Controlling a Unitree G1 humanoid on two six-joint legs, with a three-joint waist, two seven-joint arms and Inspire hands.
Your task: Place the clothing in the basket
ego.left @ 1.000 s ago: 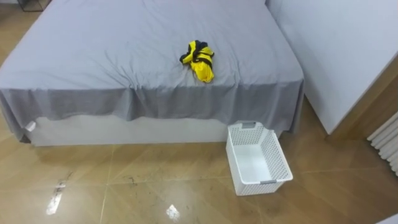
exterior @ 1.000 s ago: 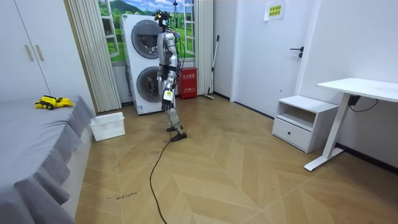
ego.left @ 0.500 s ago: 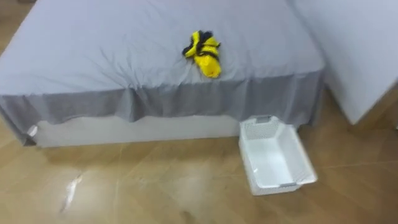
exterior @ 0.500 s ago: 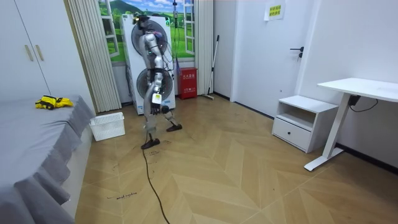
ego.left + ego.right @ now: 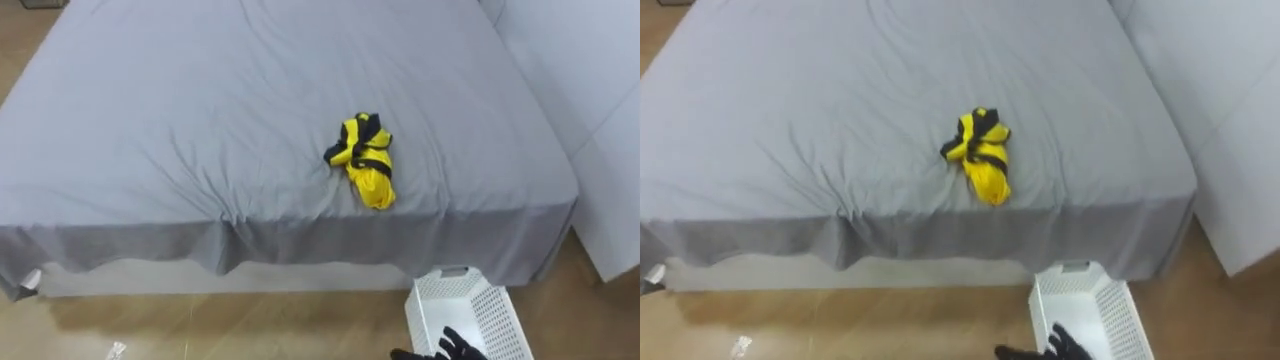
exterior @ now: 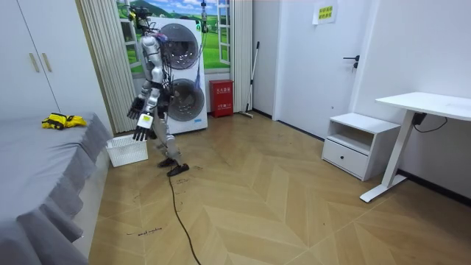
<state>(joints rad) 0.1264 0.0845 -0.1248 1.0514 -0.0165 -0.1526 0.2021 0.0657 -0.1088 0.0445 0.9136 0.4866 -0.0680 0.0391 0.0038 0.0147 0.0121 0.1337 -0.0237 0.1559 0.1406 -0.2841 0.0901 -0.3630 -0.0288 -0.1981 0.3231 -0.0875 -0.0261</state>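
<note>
A bundle of yellow and black clothes (image 5: 366, 162) lies on the grey bed (image 5: 200, 120), near its front edge and right of the middle. The white slatted basket (image 5: 478, 312) stands on the floor at the foot of the bed, to the lower right, with nothing showing inside. My right hand (image 5: 450, 346) shows at the bottom edge, dark fingers spread open, over the basket's near left corner and holding nothing. In the room view I stand beside the basket (image 6: 126, 149), facing the bed; my right hand (image 6: 135, 110) is forward and my left hand (image 6: 141, 135) hangs lower, open.
The grey sheet hangs over the bed's front edge above wood floor (image 5: 250, 330). A white cupboard side (image 5: 590, 120) stands right of the bed. Behind me are curtains (image 6: 110, 66) and stacked washing machines (image 6: 184, 73); a desk (image 6: 427, 107) and a low cabinet (image 6: 353, 143) stand across the room.
I have walked from the washing machines to the basket by the bed. The eye view has closed in on the bed, and my right hand has come into view at the bottom.
</note>
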